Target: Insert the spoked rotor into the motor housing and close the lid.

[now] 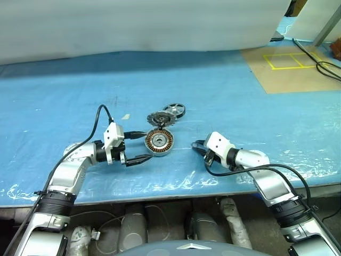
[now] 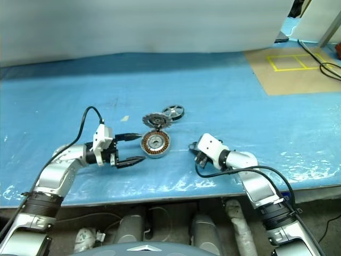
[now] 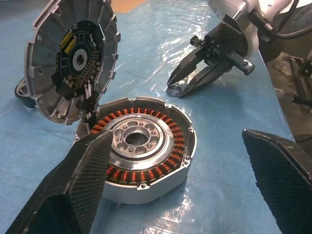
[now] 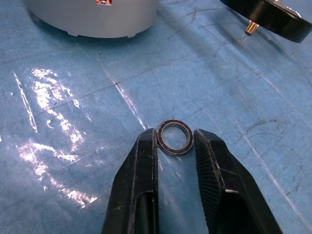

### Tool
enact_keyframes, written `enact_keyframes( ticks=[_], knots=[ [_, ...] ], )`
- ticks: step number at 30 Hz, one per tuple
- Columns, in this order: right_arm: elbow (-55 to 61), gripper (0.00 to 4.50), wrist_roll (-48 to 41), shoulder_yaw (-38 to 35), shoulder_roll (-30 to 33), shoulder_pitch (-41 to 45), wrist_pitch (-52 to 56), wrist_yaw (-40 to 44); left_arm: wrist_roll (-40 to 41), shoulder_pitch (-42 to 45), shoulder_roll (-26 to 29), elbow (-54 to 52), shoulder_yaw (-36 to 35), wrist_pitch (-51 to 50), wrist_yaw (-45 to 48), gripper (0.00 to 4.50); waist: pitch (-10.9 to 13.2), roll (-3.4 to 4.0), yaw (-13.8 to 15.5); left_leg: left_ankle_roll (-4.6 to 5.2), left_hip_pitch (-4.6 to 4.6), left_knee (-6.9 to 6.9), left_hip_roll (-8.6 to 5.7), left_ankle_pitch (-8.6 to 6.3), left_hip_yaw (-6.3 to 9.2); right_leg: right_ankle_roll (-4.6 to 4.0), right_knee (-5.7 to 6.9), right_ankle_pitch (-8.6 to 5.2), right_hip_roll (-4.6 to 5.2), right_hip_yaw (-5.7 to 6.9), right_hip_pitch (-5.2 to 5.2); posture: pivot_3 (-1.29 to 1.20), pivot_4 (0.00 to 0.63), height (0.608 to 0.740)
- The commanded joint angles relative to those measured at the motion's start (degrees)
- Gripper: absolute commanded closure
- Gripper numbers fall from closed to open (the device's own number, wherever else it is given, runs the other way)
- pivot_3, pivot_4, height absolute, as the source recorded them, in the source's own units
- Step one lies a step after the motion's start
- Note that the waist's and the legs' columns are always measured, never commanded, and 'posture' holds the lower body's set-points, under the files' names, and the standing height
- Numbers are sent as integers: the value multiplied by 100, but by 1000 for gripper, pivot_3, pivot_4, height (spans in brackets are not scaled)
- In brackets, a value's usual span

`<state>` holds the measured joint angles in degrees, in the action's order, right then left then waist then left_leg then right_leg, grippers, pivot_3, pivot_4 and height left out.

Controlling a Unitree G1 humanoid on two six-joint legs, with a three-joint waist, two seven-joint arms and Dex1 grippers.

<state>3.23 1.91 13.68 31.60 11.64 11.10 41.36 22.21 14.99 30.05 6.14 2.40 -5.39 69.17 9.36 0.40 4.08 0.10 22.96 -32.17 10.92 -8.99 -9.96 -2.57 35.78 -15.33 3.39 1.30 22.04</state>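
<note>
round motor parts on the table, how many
4. The housing lies open by the left claw; its lid stands tilted right behind it; the rotor sits just beyond the lid; a small ring lies between the right claw's fingertips. Others may be hidden.

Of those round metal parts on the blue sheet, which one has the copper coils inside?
The motor housing, the flat-lying grey shell nearest the left end effector. Its lid stands tilted open behind it; the spoked rotor lies farther back.

Left gripper [image 1: 139, 146] sits left of centre, arm bent in from lower left, jaws spread wide. Right gripper [image 4: 175, 141] reaches from lower right, fingertips narrowed close together, angled down.
</note>
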Motion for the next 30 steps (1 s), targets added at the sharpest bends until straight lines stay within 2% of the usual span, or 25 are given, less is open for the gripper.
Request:
enact_keyframes(
  ticks=[1,6,17,30],
  knots=[
    [-78,3846,72,15,-8,-21,-28,-4,19,47,47,-139,-27,5,-13,0,0,0,-1,0,0,0,0,0,0,0,0,0,0,0,0,0,150,740],
    [75,3846,-98,-66,0,-12,135,119,22,50,54,-126,-56,13,-28,0,0,0,-1,0,-2,0,0,0,0,0,0,0,0,0,-1,0,150,740],
    [1248,3846,-1654,-555,-555,894,2049,406,11,-29,64,-116,-82,83,-52,0,1,1,2,1,5,1,2,0,-1,-1,2,0,-1,-1,9,0,150,740],
    [413,3846,-1625,111,-922,1696,2096,829,-18,-138,53,-153,-114,191,-165,0,1,1,-2,-22,13,2,1,13,-1,0,1,0,0,0,14,0,150,740]
  ],
)
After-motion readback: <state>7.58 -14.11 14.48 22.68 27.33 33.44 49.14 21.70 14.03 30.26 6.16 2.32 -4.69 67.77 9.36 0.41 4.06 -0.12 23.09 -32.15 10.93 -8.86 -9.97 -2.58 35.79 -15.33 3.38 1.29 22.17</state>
